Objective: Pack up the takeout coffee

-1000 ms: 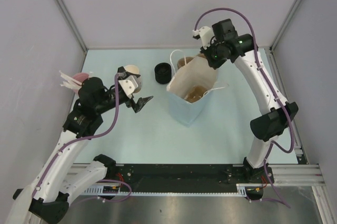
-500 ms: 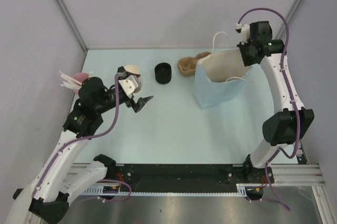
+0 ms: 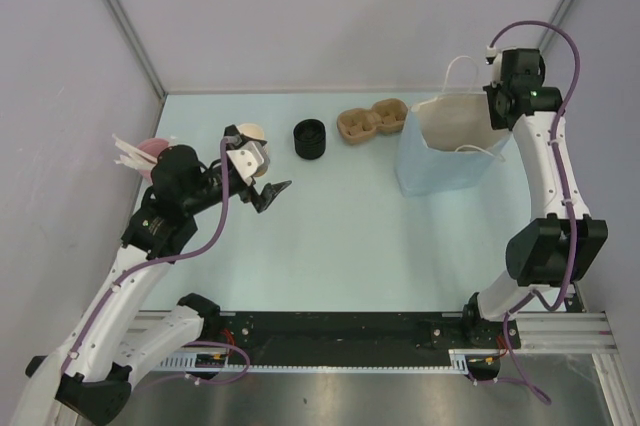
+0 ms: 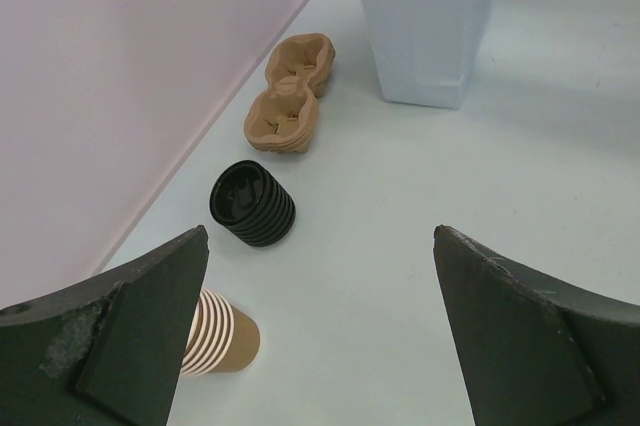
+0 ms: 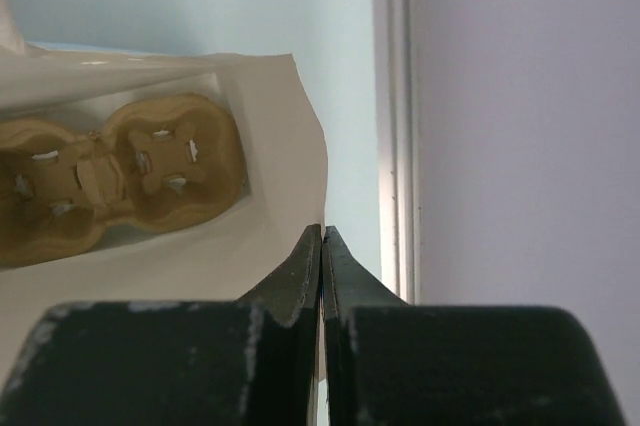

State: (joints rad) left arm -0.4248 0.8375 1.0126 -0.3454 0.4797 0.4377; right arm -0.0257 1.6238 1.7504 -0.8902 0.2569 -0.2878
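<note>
Pale blue table [image 3: 330, 236]: your right gripper [image 5: 322, 246] is clenched on the paper bag [image 3: 450, 151] rim at 2 o'clock. Set it upright, mouth open. At 9 o'clock the left gripper [image 3: 258, 176] hangs released.

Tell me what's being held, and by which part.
Right claw pinches the paper bag by its top edge; left claw is open, holding nothing.

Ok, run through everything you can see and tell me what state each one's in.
Paper bag: upright, mouth open, rim pinched by the right pincer.
Right pincer: shut on the bag's rim.
Left pincer: wide open, empty.
Cup carrier in the bag: lying at the bottom, pockets empty.
Cup carrier on the table: flat, pockets empty.
Black lids: stacked, untouched.
Tan cups: nested in one stack.
Pink cup: holding white stirrers.
</note>
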